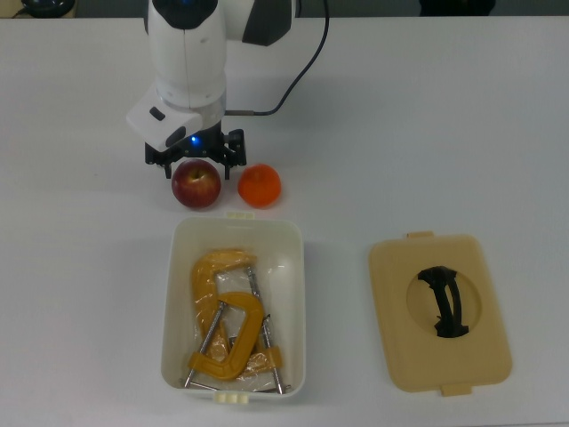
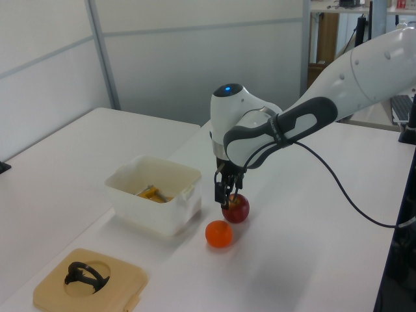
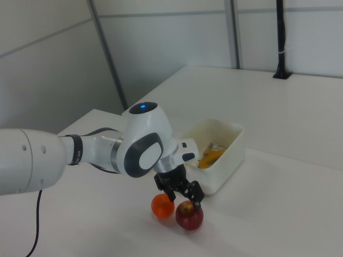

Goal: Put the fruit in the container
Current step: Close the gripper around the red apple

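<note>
A glossy red apple and an orange tangerine sit side by side on the white table, just outside a short end of the white tub. My gripper hangs open right over the apple. Its black fingers straddle the apple's top, one on each side. I cannot tell whether they touch the fruit. The tangerine lies free beside the gripper.
Yellow C-clamps lie inside the tub. A flat tan lid with a black handle rests on the table to the tub's right in the top view. The arm's black cable trails behind.
</note>
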